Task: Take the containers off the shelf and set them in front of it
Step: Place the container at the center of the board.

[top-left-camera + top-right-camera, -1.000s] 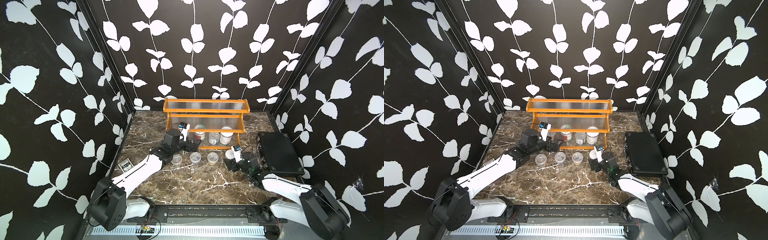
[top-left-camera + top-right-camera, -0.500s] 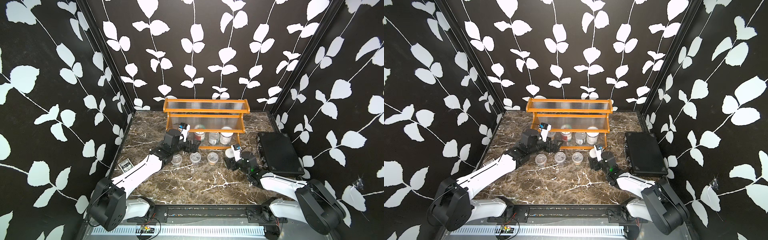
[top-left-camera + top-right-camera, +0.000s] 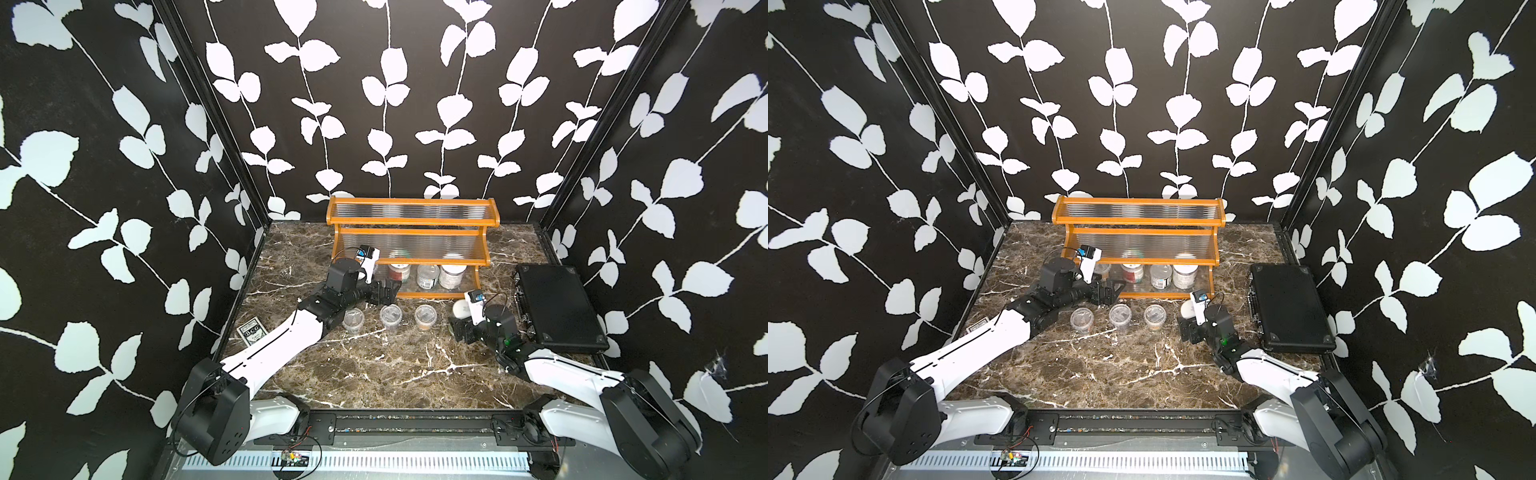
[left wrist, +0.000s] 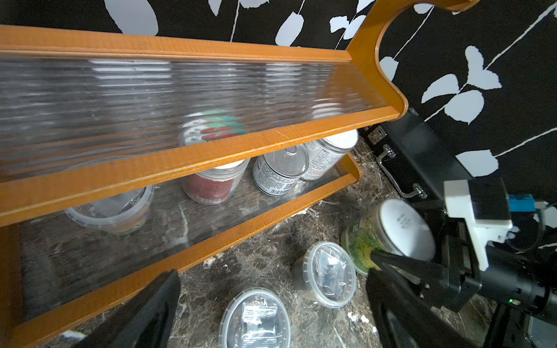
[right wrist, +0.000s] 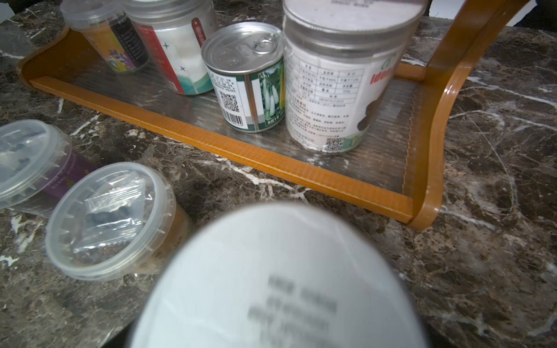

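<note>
Shelf (image 3: 415, 219) lies long side across the back wall with its tiers facing the arms, four containers (image 3: 427, 276) upright on its lowest tier beneath the overhanging middle rail; left gripper (image 3: 388, 291) gapes wide at that tier's left end, and right gripper (image 3: 460, 322) flanks an upright white-lidded jar (image 3: 460, 308) on the table (image 3: 399, 374) beside three clear cups (image 3: 390, 316), clasp indeterminable, black case (image 3: 557, 307) close alongside.

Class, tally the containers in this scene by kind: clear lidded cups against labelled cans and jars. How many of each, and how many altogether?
Clear lidded cups: 4
Labelled cans and jars: 4
Total: 8
</note>
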Robot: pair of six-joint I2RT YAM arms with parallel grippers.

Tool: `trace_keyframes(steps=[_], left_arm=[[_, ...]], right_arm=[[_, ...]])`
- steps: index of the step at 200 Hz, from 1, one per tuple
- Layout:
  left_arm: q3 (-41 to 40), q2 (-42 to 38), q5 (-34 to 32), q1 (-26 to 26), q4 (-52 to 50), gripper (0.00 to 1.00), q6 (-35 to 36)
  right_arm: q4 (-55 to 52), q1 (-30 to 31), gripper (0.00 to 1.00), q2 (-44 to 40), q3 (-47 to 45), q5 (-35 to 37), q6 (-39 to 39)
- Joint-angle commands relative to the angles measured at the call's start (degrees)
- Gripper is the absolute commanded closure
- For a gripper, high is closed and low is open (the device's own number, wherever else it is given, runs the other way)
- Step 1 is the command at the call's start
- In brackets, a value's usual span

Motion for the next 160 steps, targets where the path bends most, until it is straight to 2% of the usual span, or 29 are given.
trace_keyframes(steps=[1, 19, 72, 114, 160], left_arm=[[0.4, -1.1, -0.3, 0.4, -0.7, 0.01, 1.0], [0.6, -0.7, -0.3, 0.4, -0.7, 0.01, 0.9], [-0.5, -1.3, -2.5, 0.4, -2.7, 0.01, 1.0], [-2.6, -3.9, -11.0, 0.4, -8.4, 0.01, 1.3], [-7.5, -5.5, -19.3, 0.5, -5.5, 0.01, 1.8]], right_arm=[[-1.0, 0.3, 0.03, -2.5, 0.3, 0.2, 0.5], [-2.9, 0.3, 0.00, -4.4, 1.1, 0.8, 0.5], [-9.8, 0.3, 0.00, -12.1, 3.4, 5.0, -0.7], [-12.8, -0.1, 0.00, -15.5, 5.8, 6.5, -1.9], [-14.7, -0.4, 0.00, -17.8, 8.7, 6.4, -2.7]])
